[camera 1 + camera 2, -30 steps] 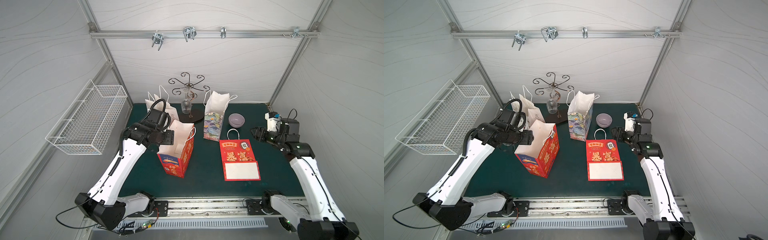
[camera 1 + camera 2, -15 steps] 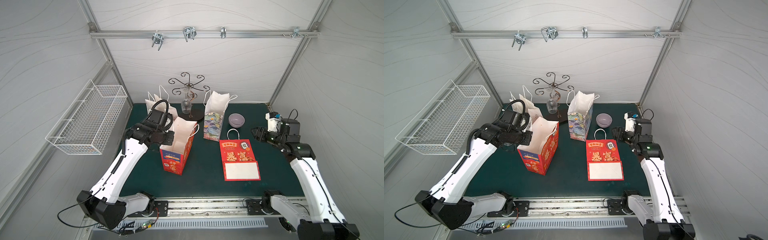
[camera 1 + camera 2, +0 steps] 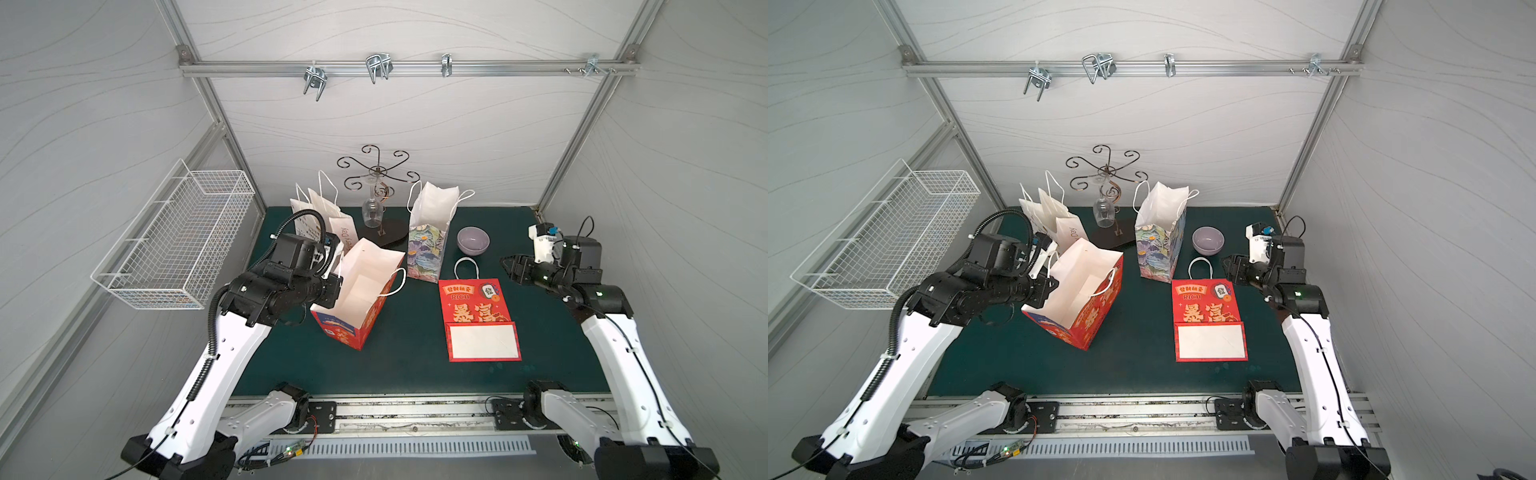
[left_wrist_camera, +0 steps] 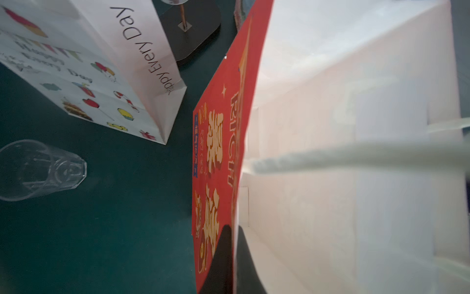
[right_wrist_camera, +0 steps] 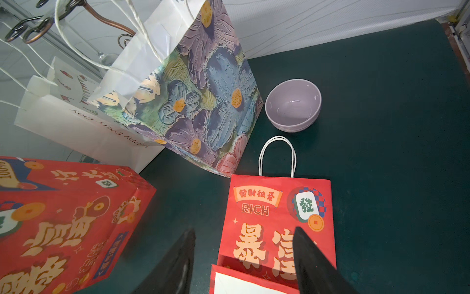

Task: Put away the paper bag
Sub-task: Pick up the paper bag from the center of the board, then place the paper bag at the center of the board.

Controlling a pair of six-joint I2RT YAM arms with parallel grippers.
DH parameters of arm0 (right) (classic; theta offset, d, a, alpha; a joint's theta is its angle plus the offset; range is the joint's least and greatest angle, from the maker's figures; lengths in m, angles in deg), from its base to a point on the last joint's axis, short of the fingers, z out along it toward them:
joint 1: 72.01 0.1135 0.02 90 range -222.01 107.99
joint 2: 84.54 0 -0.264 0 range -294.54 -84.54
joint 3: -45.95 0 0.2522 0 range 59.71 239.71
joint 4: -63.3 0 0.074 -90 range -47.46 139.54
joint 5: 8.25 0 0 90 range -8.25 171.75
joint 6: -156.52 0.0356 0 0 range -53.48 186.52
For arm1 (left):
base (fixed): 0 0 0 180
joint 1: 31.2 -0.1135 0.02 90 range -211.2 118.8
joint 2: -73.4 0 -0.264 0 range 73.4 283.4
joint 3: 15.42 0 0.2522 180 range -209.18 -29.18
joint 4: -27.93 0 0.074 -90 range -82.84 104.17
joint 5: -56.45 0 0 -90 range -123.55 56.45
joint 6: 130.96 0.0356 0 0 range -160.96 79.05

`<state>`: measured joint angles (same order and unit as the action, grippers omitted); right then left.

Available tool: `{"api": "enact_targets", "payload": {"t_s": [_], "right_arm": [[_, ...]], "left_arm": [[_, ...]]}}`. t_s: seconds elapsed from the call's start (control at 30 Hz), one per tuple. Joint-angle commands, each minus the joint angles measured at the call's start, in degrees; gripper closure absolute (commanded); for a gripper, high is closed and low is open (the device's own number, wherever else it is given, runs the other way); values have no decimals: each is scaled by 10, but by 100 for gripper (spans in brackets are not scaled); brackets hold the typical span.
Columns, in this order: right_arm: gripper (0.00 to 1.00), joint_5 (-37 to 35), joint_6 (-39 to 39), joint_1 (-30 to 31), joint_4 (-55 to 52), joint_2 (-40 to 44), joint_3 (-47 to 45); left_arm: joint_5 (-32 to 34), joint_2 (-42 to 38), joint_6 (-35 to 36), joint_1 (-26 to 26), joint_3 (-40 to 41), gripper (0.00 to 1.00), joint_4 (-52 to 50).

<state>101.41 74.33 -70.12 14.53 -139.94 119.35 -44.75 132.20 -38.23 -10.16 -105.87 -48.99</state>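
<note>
Operator: What state is recorded for the left tool (image 3: pixel 335 286)?

Technician: It is closed narrow on the rim of the open red paper bag (image 3: pixel 361 286), on the side nearest the left arm. In the left wrist view one dark finger (image 4: pixel 221 257) is seen outside the wall and one inside, with the paper pinched between.

Operator: Where is that bag located?

Technician: It is found on the left half of the bench (image 3: pixel 415 374), tilted, mouth upward, just in front of the white bag (image 3: pixel 309 214) and near the floral bag (image 3: pixel 426 249). Whether its base is fully seated on the bench cannot be told.

Operator: And the right tool (image 3: pixel 508 266)?

Technician: It is set partly open and nothing is gripped — it is raised at the right side of the bench. In the right wrist view its jaws stand apart, framing the flat red bag (image 3: pixel 473 307), which is laid on the bench just in front of the purple bowl (image 3: pixel 473 240).
</note>
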Motion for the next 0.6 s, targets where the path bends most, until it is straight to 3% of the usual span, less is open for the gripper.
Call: {"api": "enact_targets", "payload": {"t_s": [0.0, 0.2, 0.57], "right_arm": [[38, 41, -28, -2, -3, 2, 25], [38, 193, -136, 16, -1, 20, 11], [34, 330, -389, 101, -110, 48, -27]], "left_arm": [[-91, 1, 66, -1, -22, 100, 5], [-164, 41, 189, -1, -53, 100, -24], [-210, 110, 294, 7, -94, 100, -45]]}}
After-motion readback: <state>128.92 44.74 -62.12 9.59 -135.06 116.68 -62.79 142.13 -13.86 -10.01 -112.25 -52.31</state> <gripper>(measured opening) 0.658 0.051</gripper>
